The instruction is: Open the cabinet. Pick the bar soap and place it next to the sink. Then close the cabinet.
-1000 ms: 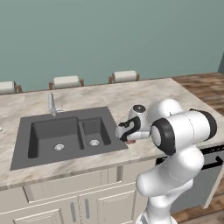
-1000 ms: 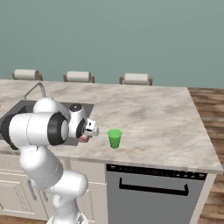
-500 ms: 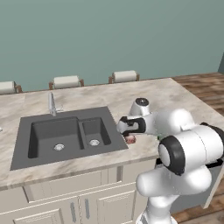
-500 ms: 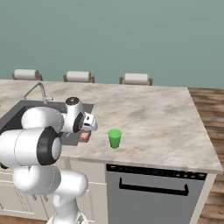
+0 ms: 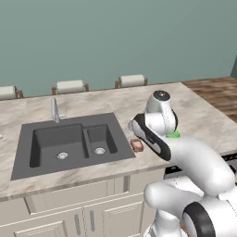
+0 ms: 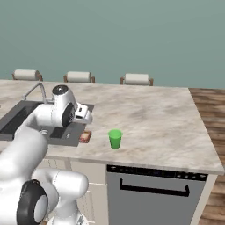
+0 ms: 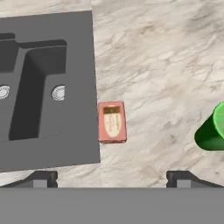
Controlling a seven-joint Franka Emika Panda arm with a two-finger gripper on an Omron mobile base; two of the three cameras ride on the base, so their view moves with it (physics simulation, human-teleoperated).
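The sink is the landmark: a dark grey 2-basin unit set into the marbled surface, with a large basin on the left and a smaller one on the right in the left base view. Each basin shows 1 round drain and nothing else inside. A faucet stands at the sink's back rim.

Just beside the sink's right rim, near its front corner, lies the bar soap, flat on the surface. It is a pink rectangular bar with a pale label. In the hand view its long axis runs parallel to the sink's right edge, and whether it touches the rim cannot be told.

Further right of the sink, past the soap and well apart from it, stands an upright green cup; its contents cannot be seen.

The end effector hangs above the soap with its fingertips spread wide, holding nothing.
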